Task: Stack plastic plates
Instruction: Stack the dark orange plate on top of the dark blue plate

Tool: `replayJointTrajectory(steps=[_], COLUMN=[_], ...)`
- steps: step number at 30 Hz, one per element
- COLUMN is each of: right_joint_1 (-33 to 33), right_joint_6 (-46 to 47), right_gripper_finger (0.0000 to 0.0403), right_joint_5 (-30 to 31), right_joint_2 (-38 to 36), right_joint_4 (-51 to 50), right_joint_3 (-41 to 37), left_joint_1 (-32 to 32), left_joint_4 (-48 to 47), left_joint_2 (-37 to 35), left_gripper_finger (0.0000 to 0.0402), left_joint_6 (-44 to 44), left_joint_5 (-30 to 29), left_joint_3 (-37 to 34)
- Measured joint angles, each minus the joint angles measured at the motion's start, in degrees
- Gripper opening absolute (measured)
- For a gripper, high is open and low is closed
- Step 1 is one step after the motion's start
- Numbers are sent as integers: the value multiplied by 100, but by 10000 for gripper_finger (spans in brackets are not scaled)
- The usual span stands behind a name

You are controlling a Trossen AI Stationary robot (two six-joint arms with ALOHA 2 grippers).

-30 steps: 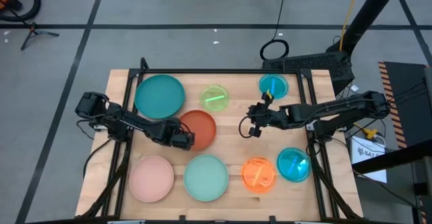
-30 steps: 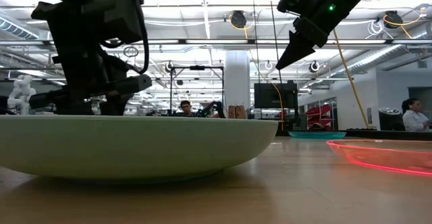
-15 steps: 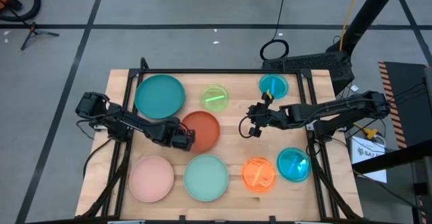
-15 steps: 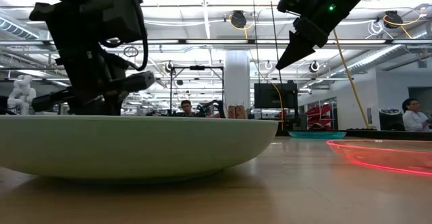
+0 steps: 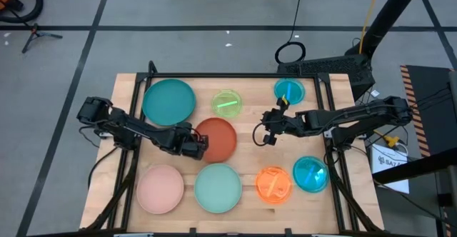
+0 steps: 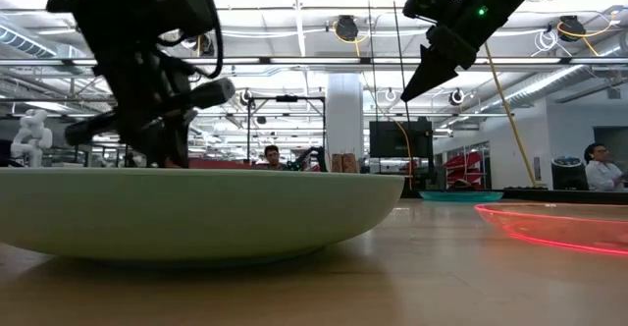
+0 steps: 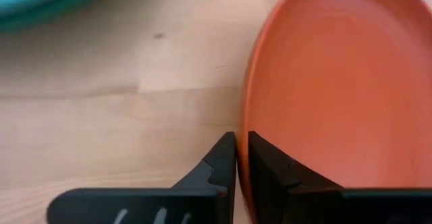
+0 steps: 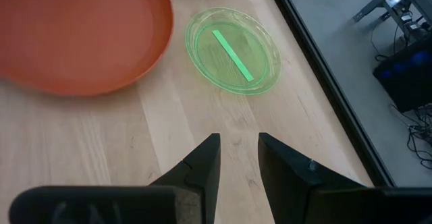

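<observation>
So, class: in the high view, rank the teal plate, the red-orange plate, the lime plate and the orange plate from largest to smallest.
1. Teal plate, largest.
2. Red-orange plate, partly hidden by the left arm.
3. Orange plate.
4. Lime plate, only slightly smaller than the orange plate, so that order is unsure.

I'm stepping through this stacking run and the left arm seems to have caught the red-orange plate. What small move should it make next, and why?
Probably lift slightly. The left gripper looks pinched on the rim of the red-orange plate, which is already raised off the table beside the teal plate; raising it further would keep it clear of the wood while carrying.
</observation>
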Motion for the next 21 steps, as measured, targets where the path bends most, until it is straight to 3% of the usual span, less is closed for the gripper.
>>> replayJointTrajectory(steps=[21], right_joint_1=[0], right_joint_6=[11], right_gripper_finger=[93], right_joint_5=[9], right_joint_2=[-2], right_joint_4=[24], right_joint_3=[0], left_joint_1=[725], left_joint_4=[-4064], left_joint_2=[-203], left_gripper_finger=[34], left_joint_6=[2382], left_joint_5=[-960], left_joint_3=[3022])
